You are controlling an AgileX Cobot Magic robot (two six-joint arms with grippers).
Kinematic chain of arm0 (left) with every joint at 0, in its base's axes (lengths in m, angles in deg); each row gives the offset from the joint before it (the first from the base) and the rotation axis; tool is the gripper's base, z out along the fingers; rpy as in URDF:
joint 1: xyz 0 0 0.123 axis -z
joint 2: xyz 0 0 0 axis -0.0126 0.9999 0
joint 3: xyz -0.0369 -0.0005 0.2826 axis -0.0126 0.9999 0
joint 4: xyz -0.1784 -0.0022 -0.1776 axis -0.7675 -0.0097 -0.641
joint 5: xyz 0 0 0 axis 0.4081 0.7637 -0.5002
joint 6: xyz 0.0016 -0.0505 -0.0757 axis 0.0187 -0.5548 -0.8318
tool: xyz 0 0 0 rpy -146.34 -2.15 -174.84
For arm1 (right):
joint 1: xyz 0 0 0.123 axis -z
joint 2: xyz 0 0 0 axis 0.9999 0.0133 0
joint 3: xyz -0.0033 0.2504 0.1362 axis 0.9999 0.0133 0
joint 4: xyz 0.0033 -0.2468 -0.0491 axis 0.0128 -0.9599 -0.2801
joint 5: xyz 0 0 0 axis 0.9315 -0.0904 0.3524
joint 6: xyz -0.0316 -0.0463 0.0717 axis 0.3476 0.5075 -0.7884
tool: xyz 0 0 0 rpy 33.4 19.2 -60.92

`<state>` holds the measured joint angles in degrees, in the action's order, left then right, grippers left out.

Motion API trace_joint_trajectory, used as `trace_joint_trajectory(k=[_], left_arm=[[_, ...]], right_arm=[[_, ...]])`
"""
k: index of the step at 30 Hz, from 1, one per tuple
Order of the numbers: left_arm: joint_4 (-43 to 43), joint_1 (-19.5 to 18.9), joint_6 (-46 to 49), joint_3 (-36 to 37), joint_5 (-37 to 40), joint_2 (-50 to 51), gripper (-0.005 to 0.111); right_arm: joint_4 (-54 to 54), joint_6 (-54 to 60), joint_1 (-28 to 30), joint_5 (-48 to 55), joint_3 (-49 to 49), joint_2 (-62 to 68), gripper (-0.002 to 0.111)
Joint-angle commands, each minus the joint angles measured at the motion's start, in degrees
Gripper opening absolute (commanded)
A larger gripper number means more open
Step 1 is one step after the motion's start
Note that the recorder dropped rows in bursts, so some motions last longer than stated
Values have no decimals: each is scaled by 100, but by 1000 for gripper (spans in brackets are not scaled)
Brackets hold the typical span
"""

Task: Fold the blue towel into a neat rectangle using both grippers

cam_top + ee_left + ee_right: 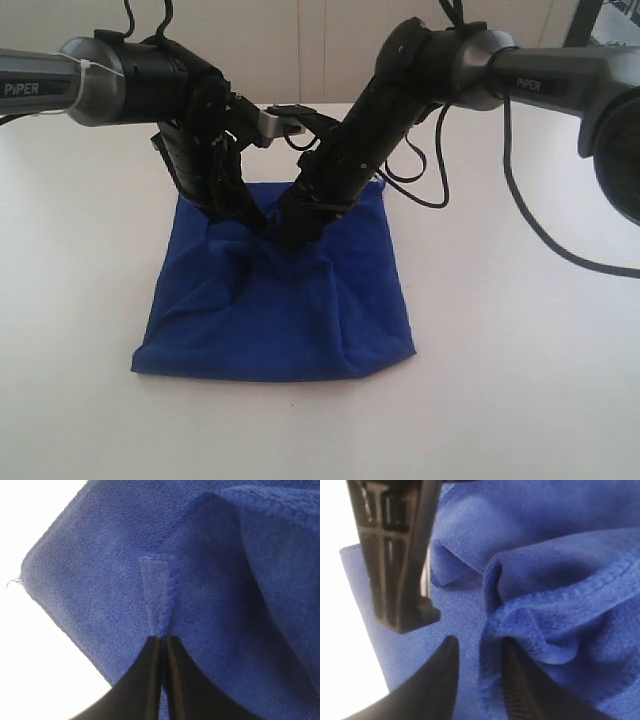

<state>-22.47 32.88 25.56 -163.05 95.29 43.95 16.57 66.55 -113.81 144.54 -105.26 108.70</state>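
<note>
The blue towel (280,310) lies folded over on the white table (500,400), rumpled along its far side. My left gripper (245,215) is above the towel's far half and is shut on a hemmed corner of the towel (160,595); its jaws (162,639) are pressed together on the cloth. Just to its right, my right gripper (287,235) is held above the same far half. Its fingers (479,642) stand apart, with a bunched towel fold (540,625) beside one finger and flat cloth in the gap. The left gripper (395,555) shows close by in the right wrist view.
Both arms reach in above the towel's far half. A black cable (520,200) hangs from the right arm and trails onto the table at the right. A pale wall runs behind the table's far edge.
</note>
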Motion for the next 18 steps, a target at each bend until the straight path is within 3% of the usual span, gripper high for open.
trace_joint_trajectory(k=[1, 11, 18], left_arm=[[7, -5, 17, 0, 67, -35, 10], [7, -5, 17, 0, 42, -35, 10], [7, -5, 17, 0, 42, -35, 10]], right_arm=[[-102, -25, 41, 25, 17, -133, 33], [-619, -299, 475, 25, 17, -572, 33], [-1620, -355, 587, 25, 224, -860, 33]])
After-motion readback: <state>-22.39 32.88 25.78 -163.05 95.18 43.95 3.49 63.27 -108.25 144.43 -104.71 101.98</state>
